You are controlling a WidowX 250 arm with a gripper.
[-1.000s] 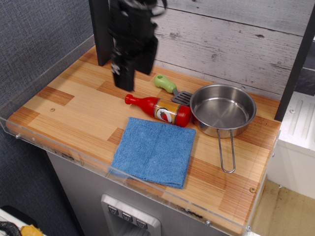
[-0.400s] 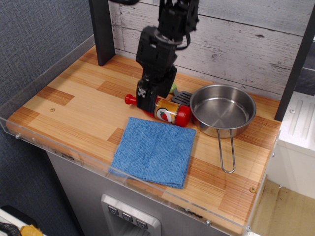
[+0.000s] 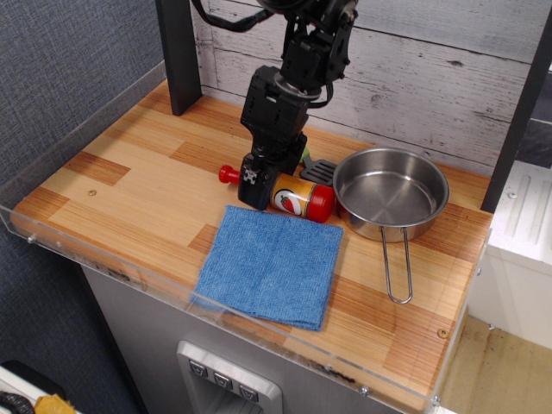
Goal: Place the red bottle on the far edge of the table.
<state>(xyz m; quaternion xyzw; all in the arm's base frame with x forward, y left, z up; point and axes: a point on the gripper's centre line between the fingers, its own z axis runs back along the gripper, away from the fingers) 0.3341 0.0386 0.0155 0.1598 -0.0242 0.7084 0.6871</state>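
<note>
The red bottle (image 3: 297, 197) lies on its side on the table (image 3: 129, 185), cap (image 3: 226, 174) pointing left, its yellow chili label facing up. It lies just beyond the blue cloth and left of the pan. My black gripper (image 3: 257, 186) is down over the bottle's neck and shoulder, between the cap and the label. Its fingers stand on either side of the bottle and look open. The neck is hidden behind the gripper.
A blue cloth (image 3: 272, 263) lies in front of the bottle. A steel pan (image 3: 390, 191) with its handle toward the front sits right of it. A green-handled spatula (image 3: 308, 164) lies behind the bottle, partly hidden by the arm. A clear rim (image 3: 78, 250) runs along the edges.
The gripper moved right from the back left of the table to above the bottle. It has then dropped lower onto the bottle's neck. The bottle has not moved.
</note>
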